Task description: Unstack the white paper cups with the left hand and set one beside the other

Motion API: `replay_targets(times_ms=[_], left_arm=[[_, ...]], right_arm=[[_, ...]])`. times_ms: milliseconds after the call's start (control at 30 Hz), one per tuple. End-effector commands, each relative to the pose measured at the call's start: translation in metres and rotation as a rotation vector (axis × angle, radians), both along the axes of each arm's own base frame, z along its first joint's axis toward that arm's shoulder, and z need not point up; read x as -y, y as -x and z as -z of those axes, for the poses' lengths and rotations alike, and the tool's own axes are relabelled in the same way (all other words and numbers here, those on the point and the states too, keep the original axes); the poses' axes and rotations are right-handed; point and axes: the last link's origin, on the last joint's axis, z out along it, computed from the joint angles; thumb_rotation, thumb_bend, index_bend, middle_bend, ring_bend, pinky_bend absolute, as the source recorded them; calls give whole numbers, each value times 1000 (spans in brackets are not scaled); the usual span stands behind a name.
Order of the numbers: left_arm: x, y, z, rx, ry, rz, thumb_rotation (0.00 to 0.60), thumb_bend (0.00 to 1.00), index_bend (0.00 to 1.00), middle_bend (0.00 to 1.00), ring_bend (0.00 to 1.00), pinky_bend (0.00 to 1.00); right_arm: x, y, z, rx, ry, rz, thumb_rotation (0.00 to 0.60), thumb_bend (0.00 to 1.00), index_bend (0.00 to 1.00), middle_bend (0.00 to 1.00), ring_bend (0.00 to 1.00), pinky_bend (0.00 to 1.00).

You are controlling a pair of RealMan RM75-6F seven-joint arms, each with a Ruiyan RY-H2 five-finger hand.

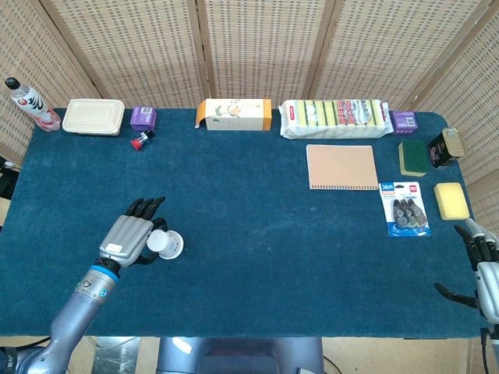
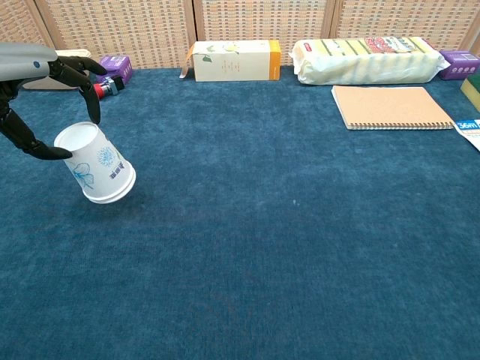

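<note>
The white paper cups (image 2: 94, 163) with a blue flower print are upside down and tilted, the rim low at the right. I cannot tell if this is one cup or a nested stack. My left hand (image 2: 34, 90) pinches the closed end between thumb and fingers. The cups seem to hang just above the blue cloth. In the head view the left hand (image 1: 130, 238) covers only a small part of the cups (image 1: 166, 245). My right hand (image 1: 485, 271) hovers over the table's near right corner, fingers apart and holding nothing.
Along the back edge stand a bottle (image 1: 27, 103), a beige lunch box (image 1: 93, 117), a purple box (image 1: 143, 118), an orange-white carton (image 1: 234, 114) and a sponge pack (image 1: 335, 117). A notebook (image 1: 341, 167), a blister pack (image 1: 404, 209) and sponges (image 1: 451, 200) lie at the right.
</note>
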Motion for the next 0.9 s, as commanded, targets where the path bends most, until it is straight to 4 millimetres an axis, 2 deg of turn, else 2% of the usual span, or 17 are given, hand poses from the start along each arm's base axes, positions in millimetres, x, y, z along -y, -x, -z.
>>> replay_targets(times_ms=[33, 200, 400, 467, 633, 733, 900], left_arm=[[2, -1, -2, -14, 14, 15, 600, 253, 398, 0, 0, 0], [3, -1, -2, -15, 40, 28, 600, 255, 399, 0, 0, 0], [-2, 2, -2, 2, -12, 33, 600, 253, 399, 0, 0, 0], [3, 5, 4, -25, 36, 25, 600, 253, 399, 0, 0, 0], [-4, 2, 1, 7, 11, 19, 600, 254, 398, 0, 0, 0], [2, 3, 6, -27, 73, 24, 600, 254, 398, 0, 0, 0], [-7, 2, 1, 10, 10, 16, 600, 254, 398, 0, 0, 0]], right_arm=[[0, 0, 0, 0, 1, 1, 600, 0, 45, 0, 0, 0], [0, 0, 0, 0, 0, 1, 600, 0, 45, 0, 0, 0], [0, 0, 0, -1, 1, 3, 600, 0, 45, 0, 0, 0], [0, 0, 0, -3, -1, 4, 600, 0, 45, 0, 0, 0], [0, 0, 0, -4, 0, 6, 600, 0, 45, 0, 0, 0], [1, 0, 0, -3, 0, 8, 600, 0, 45, 0, 0, 0], [0, 0, 0, -4, -1, 9, 600, 0, 45, 0, 0, 0]])
